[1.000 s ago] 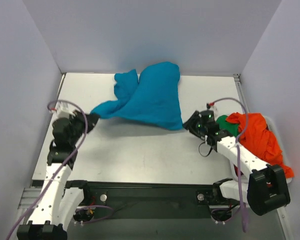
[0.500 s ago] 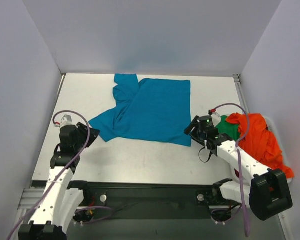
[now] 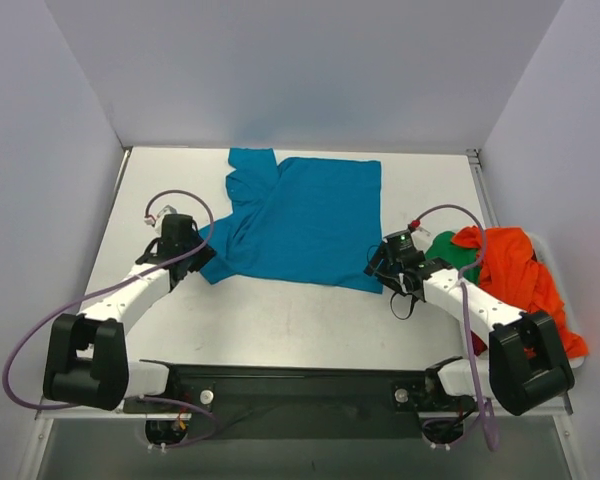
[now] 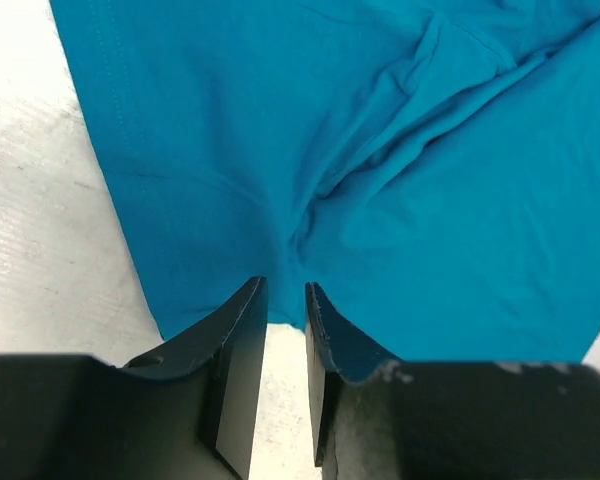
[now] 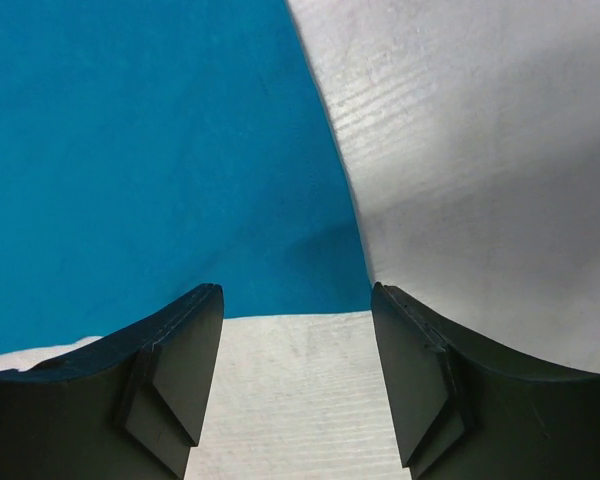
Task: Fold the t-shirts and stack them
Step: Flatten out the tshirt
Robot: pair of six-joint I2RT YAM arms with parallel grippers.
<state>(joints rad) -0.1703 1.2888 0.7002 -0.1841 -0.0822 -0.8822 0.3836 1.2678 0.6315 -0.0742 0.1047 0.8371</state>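
Observation:
The teal-blue t-shirt (image 3: 300, 215) lies spread mostly flat on the table, with its left sleeve and upper left part still wrinkled. My left gripper (image 3: 202, 262) sits at the shirt's near left corner. In the left wrist view (image 4: 286, 290) its jaws stand a narrow gap apart with bare table between them, and the cloth (image 4: 380, 150) ends just past the tips. My right gripper (image 3: 377, 262) is wide open and empty at the shirt's near right corner (image 5: 150, 150); bare table shows between its jaws (image 5: 295, 300). An orange-red shirt (image 3: 520, 275) and a green one (image 3: 450, 250) lie heaped at the right.
Pale walls close in the table on the left, back and right. The heap of shirts lies against the right wall, close behind my right arm. A black rail (image 3: 300, 385) runs along the near edge between the arm bases.
The teal shirt was held up stretched between both grippers; it has been laid down flat and let go. Both grippers have lowered to its near corners and the left arm swung inward.

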